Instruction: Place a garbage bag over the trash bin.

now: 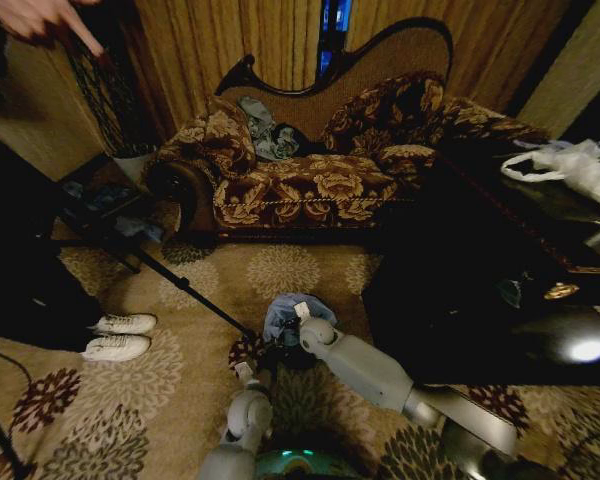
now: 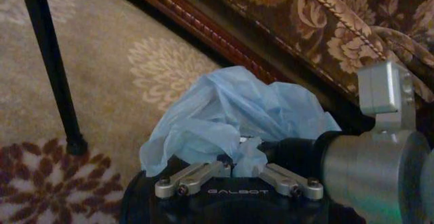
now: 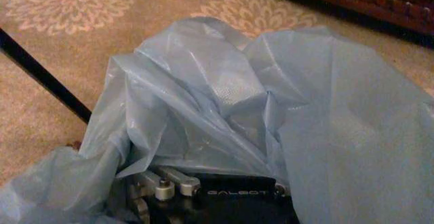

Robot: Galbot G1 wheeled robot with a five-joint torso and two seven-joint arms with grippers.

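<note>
- Both grippers low over the carpet [image 1: 180, 400], meeting at the garbage bag [image 1: 285, 315], which sits bunched on the trash bin [image 1: 280, 357] just ahead of the robot
- Left gripper [image 2: 239, 176] pinched shut on a fold of film, bag ahead of it
- Right gripper [image 3: 178, 186] buried in the film, fingers wide open
- Head view alone placing the bin under the bag; left wrist view alone exposing the pinch

You're working in a home living room: beyond the left claw [image 1: 263, 366] stands a carved-wood sofa [image 1: 310, 170] in floral upholstery with gold curtains [image 1: 230, 40] behind it, a flower-patterned carpet [image 1: 160, 390] lies under the claw, and white sneakers [image 1: 118, 336] sit off to its left.
</note>
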